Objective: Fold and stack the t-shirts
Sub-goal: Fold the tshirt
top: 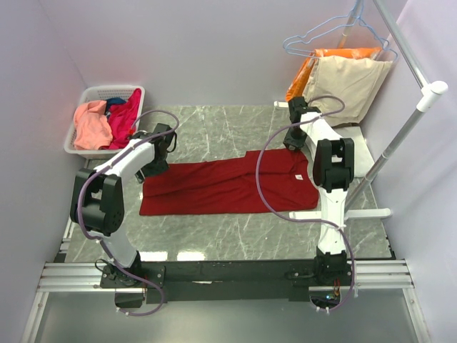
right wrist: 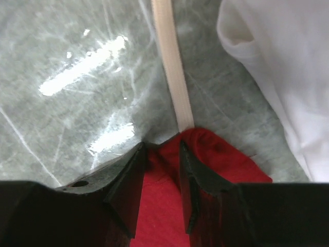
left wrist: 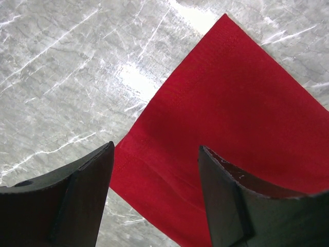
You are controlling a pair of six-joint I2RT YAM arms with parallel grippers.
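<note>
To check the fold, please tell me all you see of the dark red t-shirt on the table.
The dark red cloth t-shirt lies flat on the grey marble table as a long band from left to right, softly creased, a white label near its right end. The left gripper hangs open over its left corner. A bump of its right edge sits between the fingers of the right gripper.

Two robot arms, left arm and right arm, have white shells and bulky black joints. A greyish-purple cable loops along each. The left hand and right hand have matte black, wedge-shaped fingers.
</note>
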